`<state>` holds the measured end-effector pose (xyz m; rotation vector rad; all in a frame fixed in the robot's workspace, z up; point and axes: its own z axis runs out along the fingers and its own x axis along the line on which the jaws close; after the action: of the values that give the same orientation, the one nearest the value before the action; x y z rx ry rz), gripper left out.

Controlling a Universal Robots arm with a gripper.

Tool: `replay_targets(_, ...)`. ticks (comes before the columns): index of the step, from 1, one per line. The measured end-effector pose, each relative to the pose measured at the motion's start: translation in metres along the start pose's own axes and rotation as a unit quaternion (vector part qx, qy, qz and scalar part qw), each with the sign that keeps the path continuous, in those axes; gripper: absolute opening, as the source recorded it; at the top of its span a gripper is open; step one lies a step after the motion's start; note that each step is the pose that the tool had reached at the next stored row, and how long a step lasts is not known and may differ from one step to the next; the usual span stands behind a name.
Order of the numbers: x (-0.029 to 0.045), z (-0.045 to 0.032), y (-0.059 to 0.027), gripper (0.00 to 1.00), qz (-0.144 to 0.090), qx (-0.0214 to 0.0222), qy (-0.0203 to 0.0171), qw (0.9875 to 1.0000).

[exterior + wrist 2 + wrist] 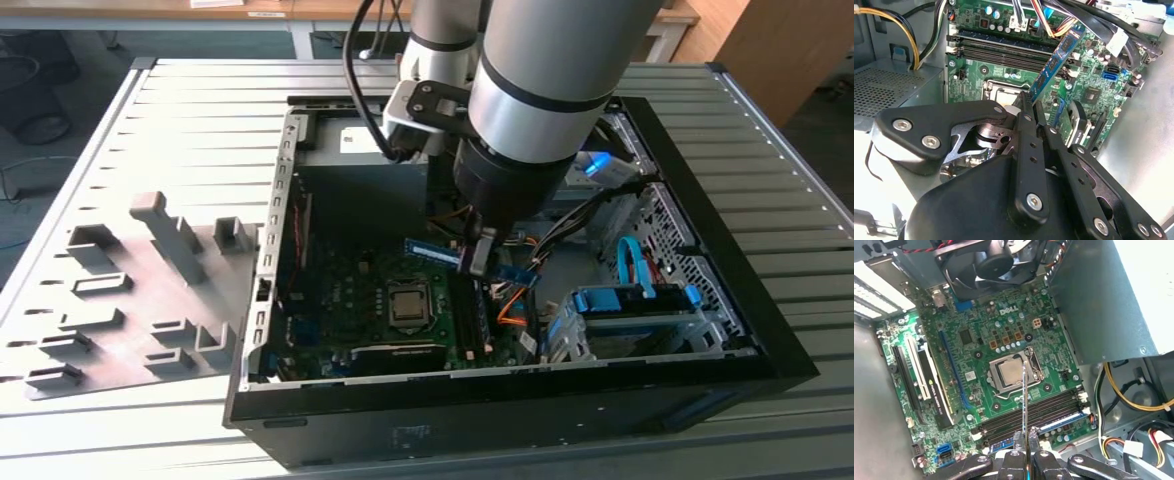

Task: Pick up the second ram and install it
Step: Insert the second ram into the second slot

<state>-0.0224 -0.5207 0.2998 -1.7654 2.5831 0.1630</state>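
Note:
My gripper (477,252) is shut on the second ram (470,262), a thin blue-green stick that hangs level above the motherboard (350,300) inside the open computer case. In the second wrist view the ram (1059,65) sticks out from the gripper (1028,102), its row of dark chips visible. The first wrist view shows the ram (1024,395) edge-on, held by the gripper (1026,440) over the long black memory slots (1034,412), crossing them at an angle. A blue strip (1060,421) lies along one slot.
The CPU socket (1011,372) sits just beside the slots. A fan (994,260), the grey power supply box (1104,300) and loose cables (1126,390) crowd the case. The blue drive cage (641,310) stands at the exterior view's right, grey holder blocks (147,270) at its left.

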Motion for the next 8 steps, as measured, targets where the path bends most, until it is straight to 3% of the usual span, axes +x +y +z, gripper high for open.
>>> replay_targets(8, 0.0, 0.0001, 0.0, 0.14, 0.021, 0.0014, -0.0017, 0.9998)
